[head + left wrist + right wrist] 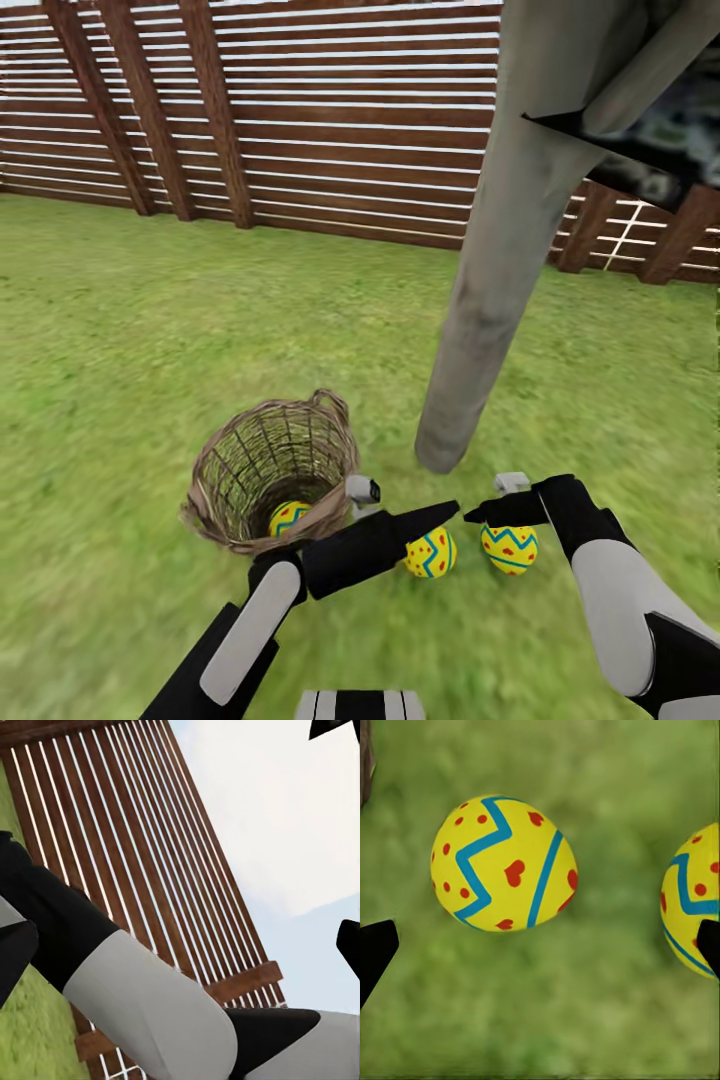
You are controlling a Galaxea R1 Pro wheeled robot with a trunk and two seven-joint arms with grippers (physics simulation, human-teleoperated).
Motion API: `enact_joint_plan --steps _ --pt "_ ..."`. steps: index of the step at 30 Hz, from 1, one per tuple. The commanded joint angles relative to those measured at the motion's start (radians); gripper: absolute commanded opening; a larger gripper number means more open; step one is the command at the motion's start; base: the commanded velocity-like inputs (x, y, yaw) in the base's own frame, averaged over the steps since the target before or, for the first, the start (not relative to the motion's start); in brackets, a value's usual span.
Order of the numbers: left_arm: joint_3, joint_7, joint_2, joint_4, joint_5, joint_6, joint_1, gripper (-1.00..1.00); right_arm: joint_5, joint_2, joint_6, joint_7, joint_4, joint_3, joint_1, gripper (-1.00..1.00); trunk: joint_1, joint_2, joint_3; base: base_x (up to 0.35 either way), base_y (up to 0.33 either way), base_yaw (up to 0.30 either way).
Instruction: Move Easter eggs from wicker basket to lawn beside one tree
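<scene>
The wicker basket (268, 468) stands on the lawn (140, 330) and holds one Easter egg (288, 517), yellow with blue zigzags. Two more eggs lie on the grass beside the foot of the tree (492, 290): one (431, 552) partly behind my left arm, one (509, 548) under my right hand. My left gripper (440, 515) hangs open between the basket and these eggs, holding nothing. My right gripper (485, 515) is open just above the grass, and its camera sees one egg (502, 862) fully and another (692, 900) at a fingertip (709, 945).
A brown slatted fence (330, 120) closes the lawn behind the tree. Dark foliage (650, 140) hangs at the upper right. The left wrist camera looks past my right forearm (150, 997) at the fence (142, 832) and sky.
</scene>
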Motion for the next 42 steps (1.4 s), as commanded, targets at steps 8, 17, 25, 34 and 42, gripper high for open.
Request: enact_joint_plan --steps 8,17,25,34,42 --pt "0.016 -0.001 0.02 -0.005 0.006 0.007 -0.001 1.0 0.01 0.001 0.002 0.009 0.0 -0.006 0.0 1.0 -0.003 0.001 0.023 -0.227 0.0 0.0" --pt "0.037 -0.021 0.033 -0.005 0.013 0.007 0.0 1.0 0.01 0.001 0.002 0.009 0.0 -0.006 0.001 1.0 -0.004 0.002 0.03 0.063 0.101 0.0" --pt "0.048 -0.023 0.034 -0.004 0.014 0.008 0.0 1.0 0.009 -0.013 0.004 0.01 -0.007 -0.006 0.001 1.0 -0.008 0.003 0.061 -0.01 0.002 0.0" --pt "0.113 -0.033 0.087 -0.017 0.058 0.027 -0.002 1.0 0.008 -0.013 0.004 0.01 -0.005 -0.006 0.001 1.0 -0.012 0.006 0.096 -0.288 0.0 0.0" --pt "0.217 -0.041 0.119 -0.019 0.092 0.092 -0.001 1.0 0.007 -0.011 0.004 0.011 -0.002 -0.006 0.001 1.0 -0.016 0.007 0.127 -0.336 0.0 0.0"
